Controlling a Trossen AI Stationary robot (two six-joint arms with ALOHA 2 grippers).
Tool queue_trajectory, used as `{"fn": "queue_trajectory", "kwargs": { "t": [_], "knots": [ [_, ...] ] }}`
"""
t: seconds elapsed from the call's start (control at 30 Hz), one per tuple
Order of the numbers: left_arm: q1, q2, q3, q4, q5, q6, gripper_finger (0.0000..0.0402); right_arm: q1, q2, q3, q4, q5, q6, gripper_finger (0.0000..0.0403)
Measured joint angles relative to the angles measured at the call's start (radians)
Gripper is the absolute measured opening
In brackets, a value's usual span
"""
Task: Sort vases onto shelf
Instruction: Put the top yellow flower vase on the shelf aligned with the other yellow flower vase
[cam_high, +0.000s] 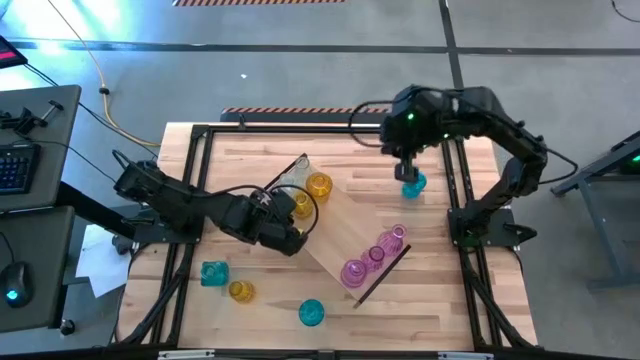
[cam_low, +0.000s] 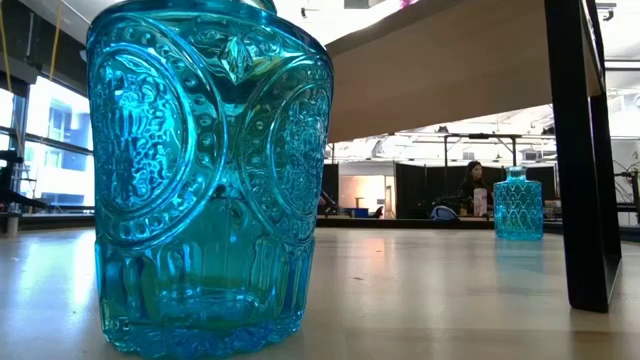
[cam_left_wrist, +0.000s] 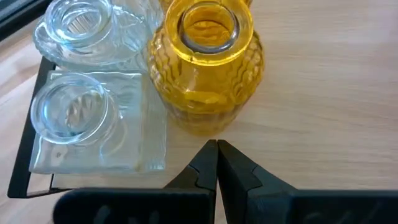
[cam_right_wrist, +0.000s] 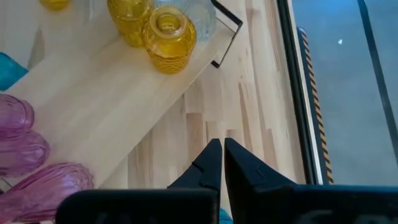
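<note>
The shelf (cam_high: 345, 225) is a light-wood board lying slantwise on the table, raised on dark end pieces (cam_low: 585, 150). Clear vases (cam_left_wrist: 74, 112) stand at its far-left end, with two yellow vases (cam_high: 318, 186) beside them. Three pink vases (cam_high: 376, 253) stand at its near-right end. My left gripper (cam_left_wrist: 217, 144) is shut, just short of a yellow vase (cam_left_wrist: 205, 62) and touching nothing. My right gripper (cam_high: 408, 172) is shut above a teal vase (cam_high: 414, 186) standing on the table right of the shelf. Only a sliver of that vase (cam_right_wrist: 222, 215) shows under its fingers.
More vases stand on the tabletop near its front edge: a teal one (cam_high: 213, 272), a yellow one (cam_high: 240, 291) and another teal one (cam_high: 311, 313), which looms large in the low view (cam_low: 210, 180). A dark frame (cam_high: 458, 190) borders the table.
</note>
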Motion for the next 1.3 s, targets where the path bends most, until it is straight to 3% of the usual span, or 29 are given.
{"fn": "queue_trajectory", "kwargs": {
  "t": [0.6, 0.93, 1.13, 1.3],
  "knots": [
    [0.006, 0.0, 0.0, 0.078, 0.147, 0.13, 0.0, -0.29, -0.117, 0.0, 0.0, -0.051, -0.105, 0.0],
    [0.013, 0.0, 0.0, 0.079, 0.144, 0.194, 0.0, -0.393, -0.207, 0.0, 0.0, -0.051, -0.082, 0.0],
    [0.019, 0.0, 0.0, 0.079, 0.07, 0.193, 0.0, -0.404, -0.229, 0.0, -0.001, -0.052, -0.075, 0.0],
    [0.038, 0.0, 0.0, 0.08, 0.07, 0.196, 0.0, -0.404, -0.236, 0.0, -0.001, -0.053, -0.073, 0.0]
  ]
}}
